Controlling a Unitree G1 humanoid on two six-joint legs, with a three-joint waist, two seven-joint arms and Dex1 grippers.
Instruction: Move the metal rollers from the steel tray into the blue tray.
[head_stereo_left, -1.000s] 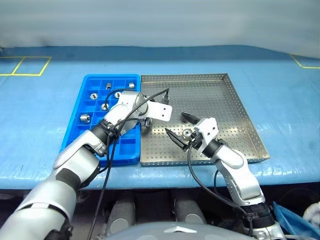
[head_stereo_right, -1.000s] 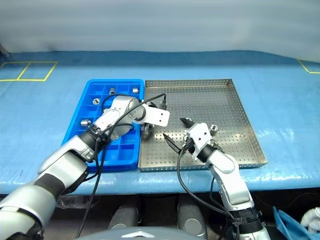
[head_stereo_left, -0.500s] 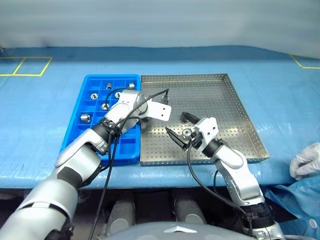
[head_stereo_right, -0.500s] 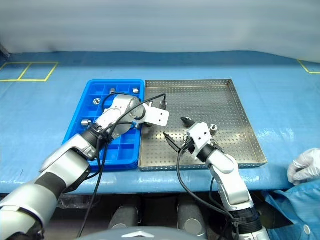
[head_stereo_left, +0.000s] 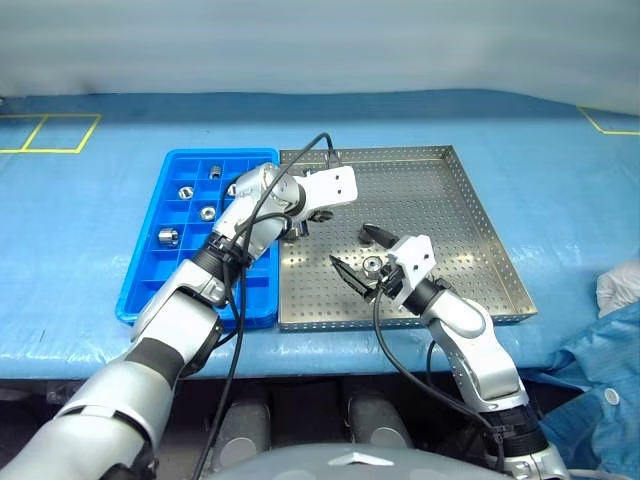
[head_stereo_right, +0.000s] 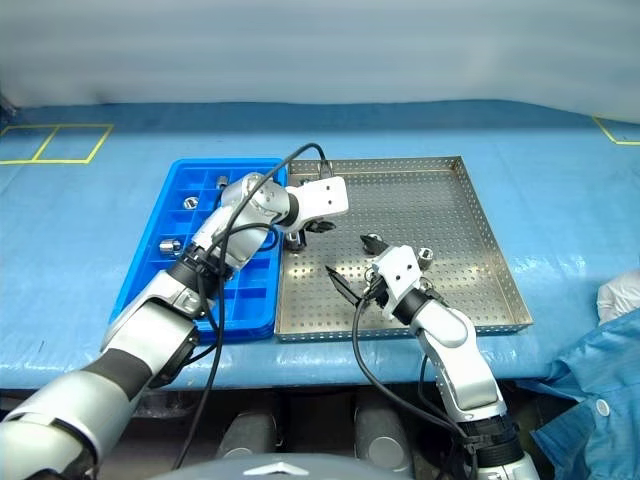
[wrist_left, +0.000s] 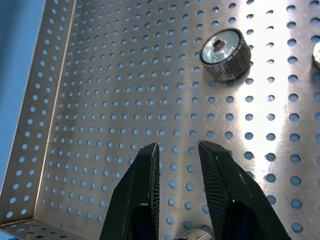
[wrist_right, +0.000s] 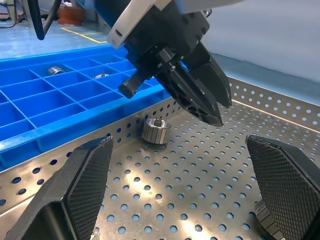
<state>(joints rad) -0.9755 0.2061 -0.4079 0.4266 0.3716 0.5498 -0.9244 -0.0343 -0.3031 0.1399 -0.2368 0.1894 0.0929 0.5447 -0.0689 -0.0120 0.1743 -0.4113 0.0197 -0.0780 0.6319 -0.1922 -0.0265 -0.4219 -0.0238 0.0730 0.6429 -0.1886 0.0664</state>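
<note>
Mostly the metal rollers (head_stereo_left: 186, 191) sit in the far compartments of the blue tray (head_stereo_left: 148, 290), left of and touching the steel tray (head_stereo_left: 470, 215). One roller (wrist_right: 155, 130) lies on the steel tray's left side, near the left gripper (wrist_right: 212, 107), whose fingers are partly open with nothing between them. The right gripper (head_stereo_left: 353, 255) hovers over the tray's near middle, fingers spread wide, holding nothing.

Head stereo overhead; wrist views close on steel tray (wrist_left: 125, 90)
</note>
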